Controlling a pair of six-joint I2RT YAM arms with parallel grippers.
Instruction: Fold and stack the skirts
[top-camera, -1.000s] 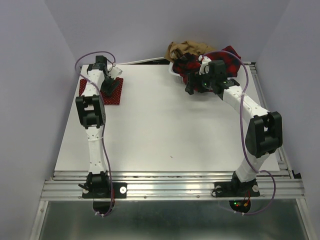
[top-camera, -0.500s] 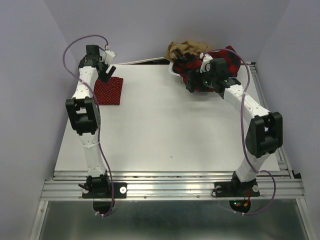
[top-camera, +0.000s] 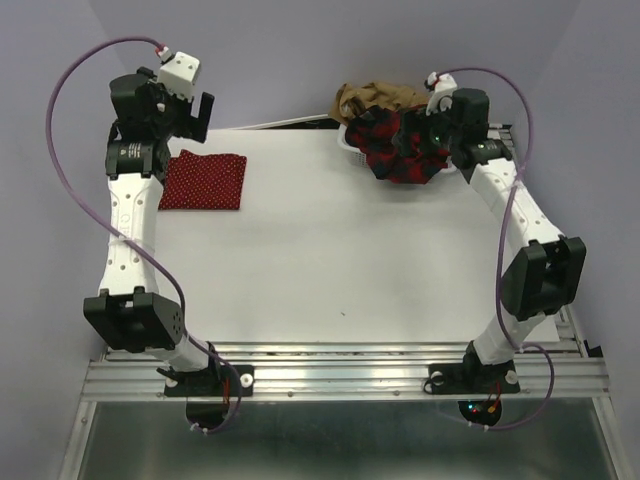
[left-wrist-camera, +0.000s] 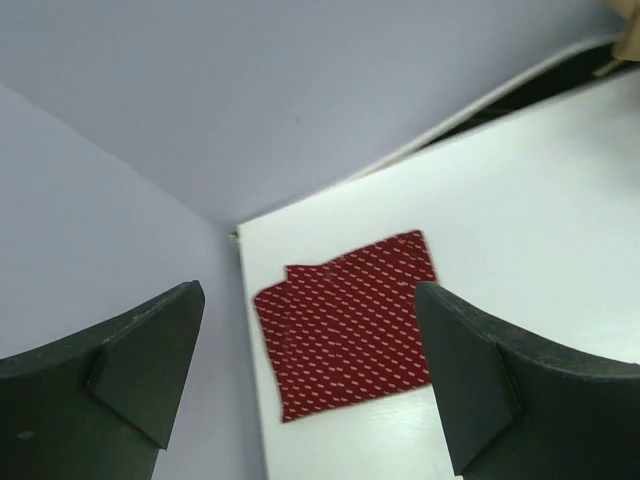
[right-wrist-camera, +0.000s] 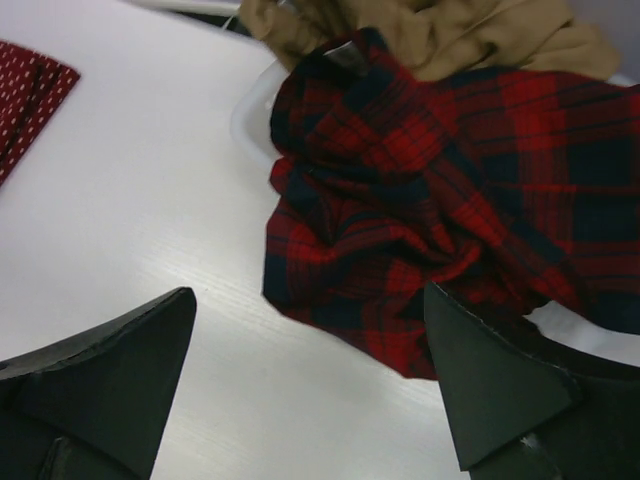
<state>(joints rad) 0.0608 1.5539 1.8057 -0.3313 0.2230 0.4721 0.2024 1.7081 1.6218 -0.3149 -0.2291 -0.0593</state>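
Top external is showing the left gripper (left-wrist-camera: 308, 290) gaping empty above the folded dotted skirt (top-camera: 203, 182) at far-left, seemingly the stack's base, while the right gripper (right-wrist-camera: 308, 293) is hovering open, empty, over the plaid skirt (right-wrist-camera: 430, 200) spilling from the basket (right-wrist-camera: 250, 110).

White table (top-camera: 330, 260), pale lilac walls (top-camera: 300, 50), aluminium rails (top-camera: 340, 372) along near edge

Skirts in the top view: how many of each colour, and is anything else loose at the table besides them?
red skirt with white dots, folded flat on the table: 1
red-and-black plaid skirt, bunched over the basket: 1
tan skirt, crumpled behind the plaid one: 1
white basket: 1
Total: 4 things, 3 of them skirts
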